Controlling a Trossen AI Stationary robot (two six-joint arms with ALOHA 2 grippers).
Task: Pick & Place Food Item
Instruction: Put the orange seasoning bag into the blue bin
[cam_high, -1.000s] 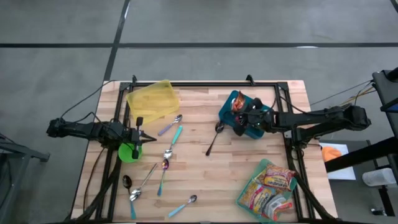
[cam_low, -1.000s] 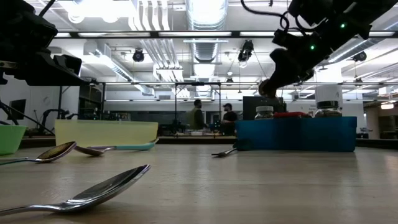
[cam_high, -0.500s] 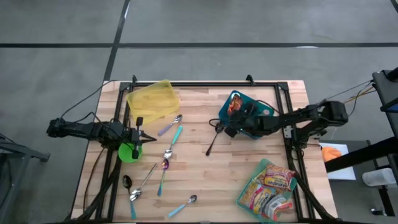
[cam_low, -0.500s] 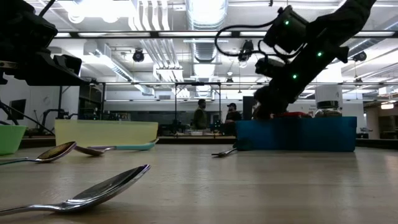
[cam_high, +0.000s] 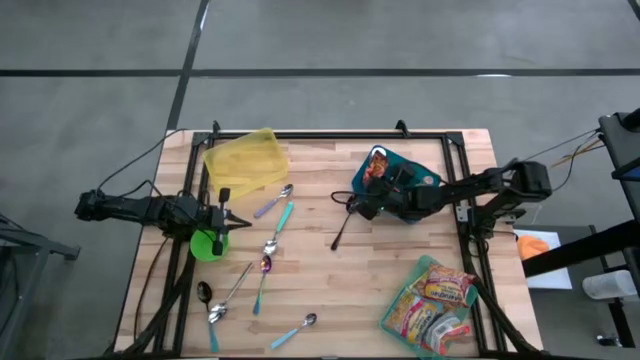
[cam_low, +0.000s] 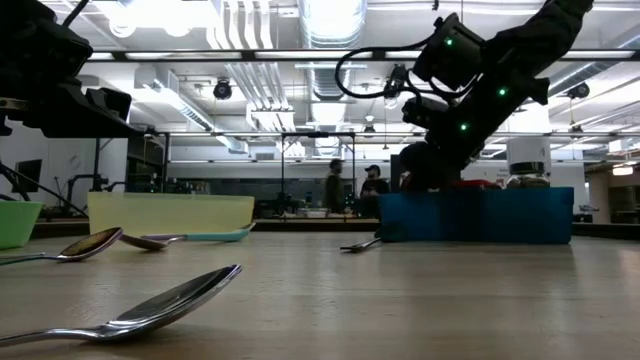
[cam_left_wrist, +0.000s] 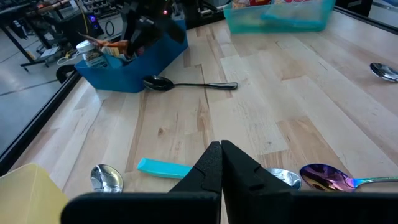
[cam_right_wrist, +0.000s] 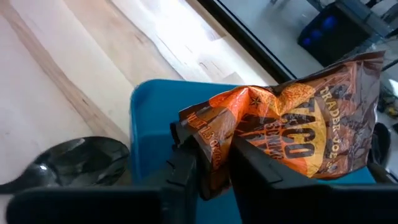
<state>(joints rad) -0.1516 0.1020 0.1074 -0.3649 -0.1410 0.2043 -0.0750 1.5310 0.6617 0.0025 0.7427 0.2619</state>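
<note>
Packet (cam_right_wrist: 292, 130) crinkled, orange-brown, printed with white lettering.

This is a robotics lab or industrial-style workshop hall. The level view across the wooden surface (cam_low: 400, 300) looks into a large open room with exposed ceiling ducts (cam_low: 330, 40), bright strip lights and dark metal frames. Two people (cam_low: 352, 190) stand far beyond the right end effector (cam_low: 420, 165), beside benches with equipment. From above, the surface sits on a bare grey concrete floor (cam_high: 320, 50) marked with dark lines, and cables (cam_high: 140, 165) trail off its edge. The left wrist view shows racks and wiring (cam_left_wrist: 56, 18) past the surface's far side.
</note>
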